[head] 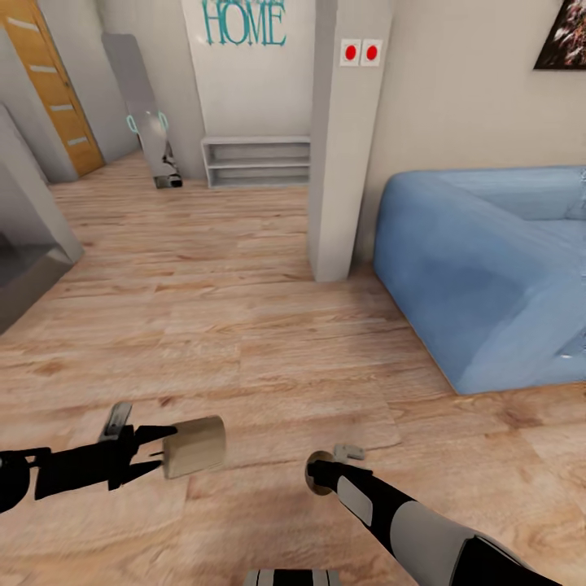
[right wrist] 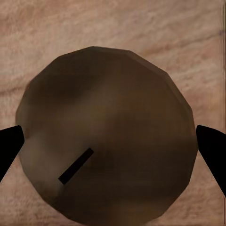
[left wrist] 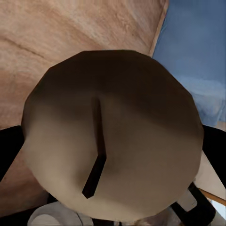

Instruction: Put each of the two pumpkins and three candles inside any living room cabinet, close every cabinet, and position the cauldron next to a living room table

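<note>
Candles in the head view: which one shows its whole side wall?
The candle in the left gripper: held sideways, its pale side wall shows. The other candle, in the right gripper, shows just a brown edge.

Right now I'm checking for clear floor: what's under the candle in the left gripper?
Bare wood floor lies below the candle held by the left gripper; the patch directly beneath stays hidden by the candle.
</note>
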`<state>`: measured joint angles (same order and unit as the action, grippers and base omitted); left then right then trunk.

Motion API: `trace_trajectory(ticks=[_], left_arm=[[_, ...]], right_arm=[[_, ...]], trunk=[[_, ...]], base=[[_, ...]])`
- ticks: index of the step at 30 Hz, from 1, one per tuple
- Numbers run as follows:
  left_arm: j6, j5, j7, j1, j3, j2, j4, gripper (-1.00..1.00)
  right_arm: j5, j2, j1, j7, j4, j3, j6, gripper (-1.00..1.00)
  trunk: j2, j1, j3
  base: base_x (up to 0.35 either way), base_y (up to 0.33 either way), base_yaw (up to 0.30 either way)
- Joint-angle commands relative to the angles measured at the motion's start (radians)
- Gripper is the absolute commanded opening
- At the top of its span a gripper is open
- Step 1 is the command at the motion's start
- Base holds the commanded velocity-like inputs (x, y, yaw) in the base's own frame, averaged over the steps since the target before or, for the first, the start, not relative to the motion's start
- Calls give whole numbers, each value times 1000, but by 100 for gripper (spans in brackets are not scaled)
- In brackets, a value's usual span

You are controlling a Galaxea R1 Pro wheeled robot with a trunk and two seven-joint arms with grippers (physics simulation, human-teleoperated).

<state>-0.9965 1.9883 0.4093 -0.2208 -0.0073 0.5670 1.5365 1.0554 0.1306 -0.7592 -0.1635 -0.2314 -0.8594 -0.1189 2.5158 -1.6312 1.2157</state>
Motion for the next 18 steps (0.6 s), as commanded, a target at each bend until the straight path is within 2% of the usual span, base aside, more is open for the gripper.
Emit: trace_trajectory(ticks=[1, 7, 15, 18], left_arm=[[1, 4, 10, 0, 2, 1, 1, -100], [2, -87, 11, 0, 31, 0, 1, -100], [4, -103, 13, -1, 53, 1, -19, -100], [4, -102, 70, 0, 75, 0, -23, -100]], right_arm=[[7, -1, -1, -7, -2, -6, -4, -100], [9, -2, -1, 10, -2, -3, -5, -100], [14, -1, 0, 12, -2, -3, -7, -100], [14, 0, 0, 13, -2, -3, -6, -100]], trunk=[[0, 1, -4], [-1, 3, -32], [-3, 7, -71], [-4, 8, -86]], base=[[-10, 0, -148], [-226, 0, -216], [-333, 0, -238], [-322, 0, -239]])
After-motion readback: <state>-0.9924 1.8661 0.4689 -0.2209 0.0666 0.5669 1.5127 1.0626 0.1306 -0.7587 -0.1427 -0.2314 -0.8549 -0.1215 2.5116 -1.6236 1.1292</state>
